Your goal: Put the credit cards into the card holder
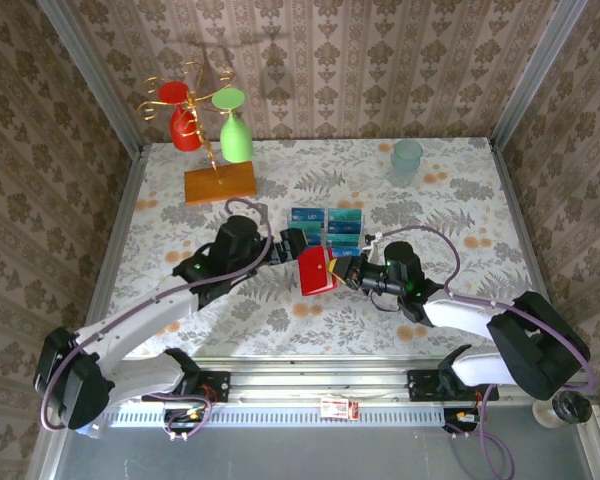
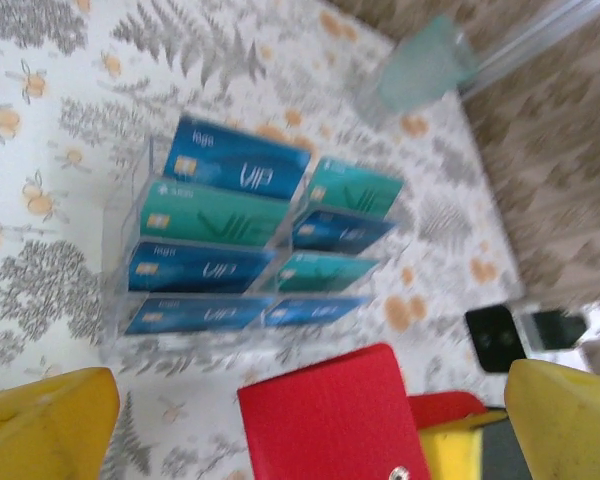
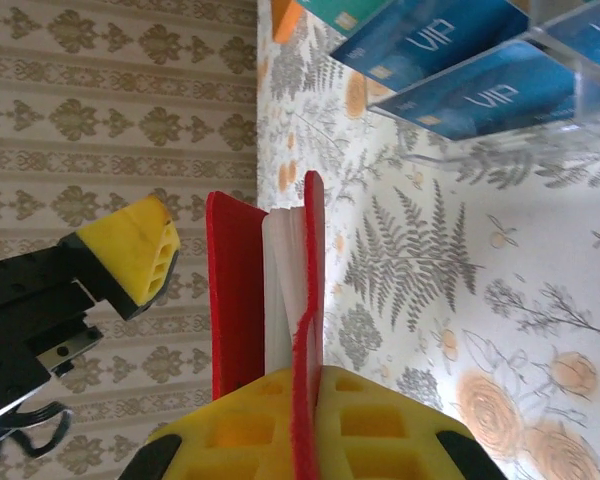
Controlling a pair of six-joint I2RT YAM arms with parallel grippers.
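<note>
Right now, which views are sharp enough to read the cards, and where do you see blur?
Top external: sharp and evenly lit, but the credit cards are too small to read. Left wrist: soft all over, the cup smeared, yet the VIP print is legible. Right wrist: crisp on the card holder, card print readable.

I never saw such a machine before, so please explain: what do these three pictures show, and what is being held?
These are two robot arms bolted to a table's edge. One picture looks down from above; the other two come from a camera on each wrist, so yellow fingers appear close. On the flowered table stand a clear rack of blue and teal credit cards, a pale cup and a stand with two glasses. The right gripper is shut on the red card holder. The left gripper is open beside it, holding nothing.
</note>
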